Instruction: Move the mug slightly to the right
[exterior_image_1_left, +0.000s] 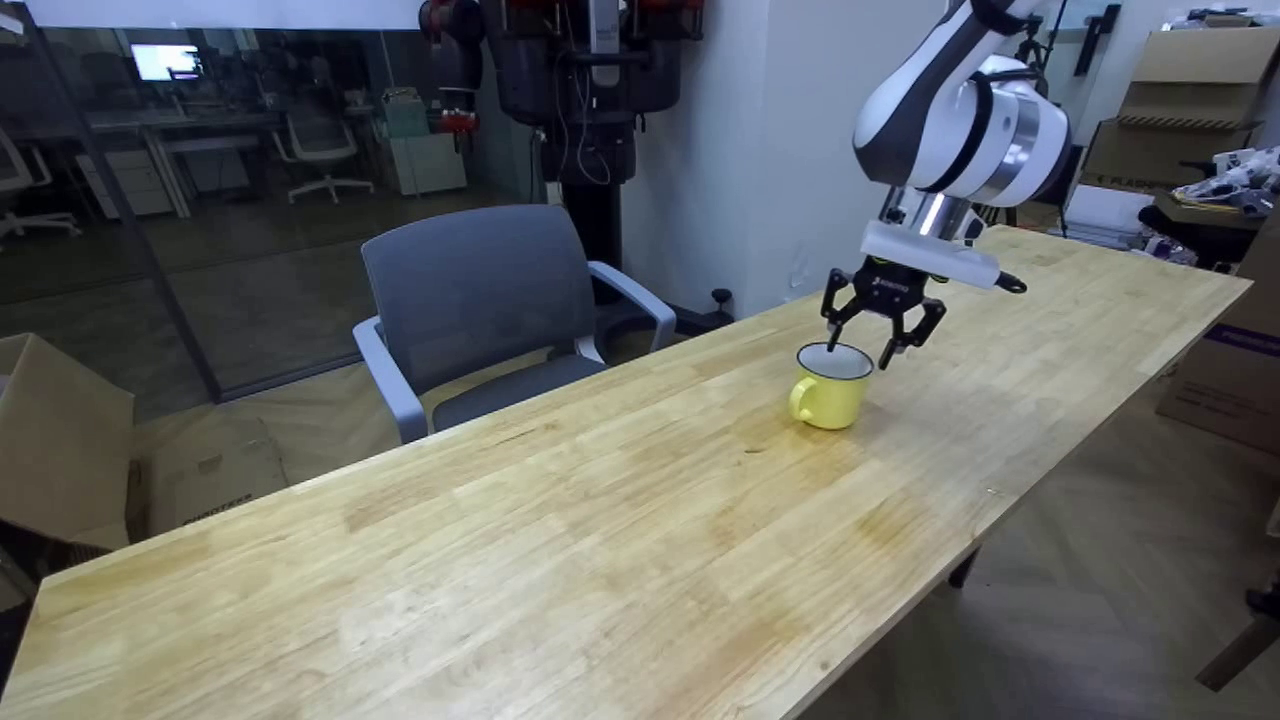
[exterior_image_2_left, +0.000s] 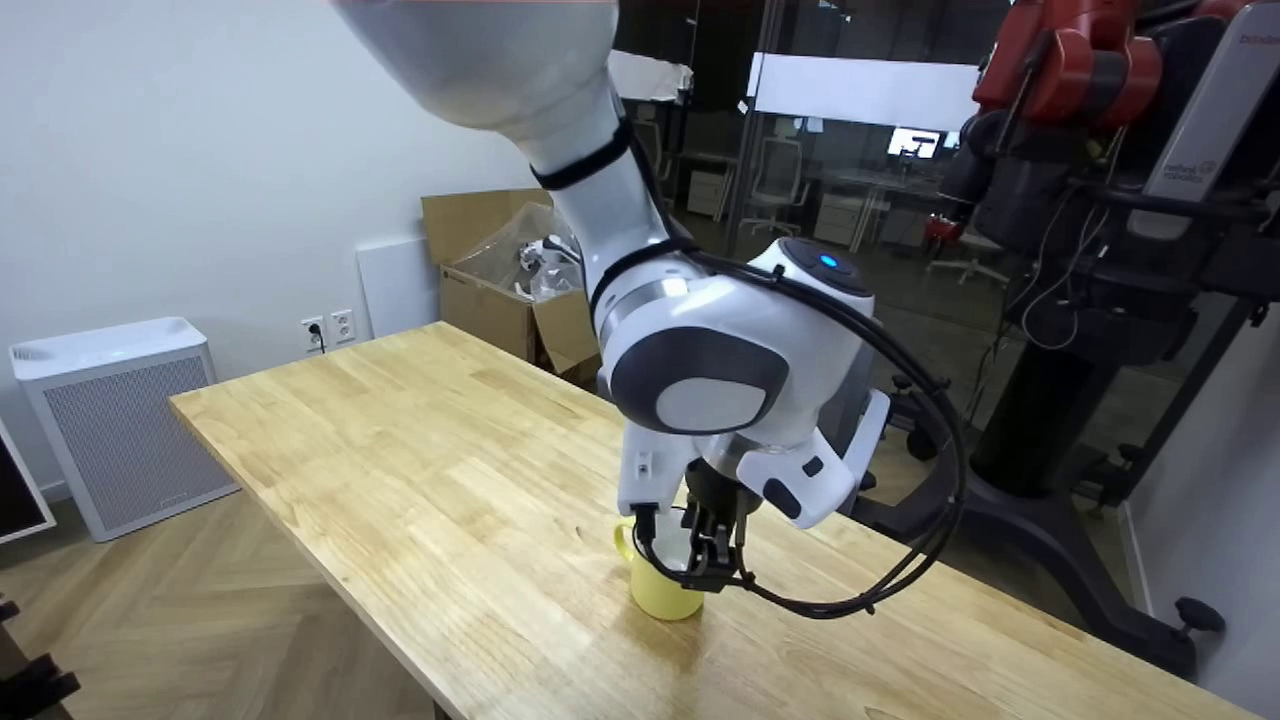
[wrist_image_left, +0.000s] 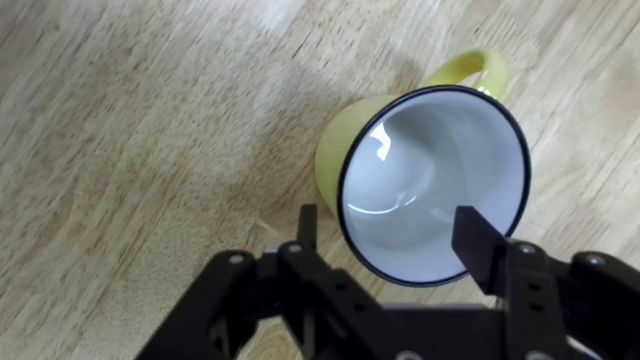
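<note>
The mug (exterior_image_1_left: 832, 402) is seen upright on the table (exterior_image_1_left: 520, 560), just under the gripper (exterior_image_1_left: 859, 354). The fingers (wrist_image_left: 307, 225) are spread and nothing is clamped; one is placed over the mouth, the other outside the wall. A light, stiff body can be expected, with a glossy coat that may slip and might be chipped by a hard pinch. It is best taken by the wall near the rim (wrist_image_left: 445, 88); the handle (wrist_image_left: 492, 75) is turned away from the fingers. Whether the rim is touched cannot be told. In an exterior view, the mug is partly covered by gripper and cables (exterior_image_2_left: 955, 480).
</note>
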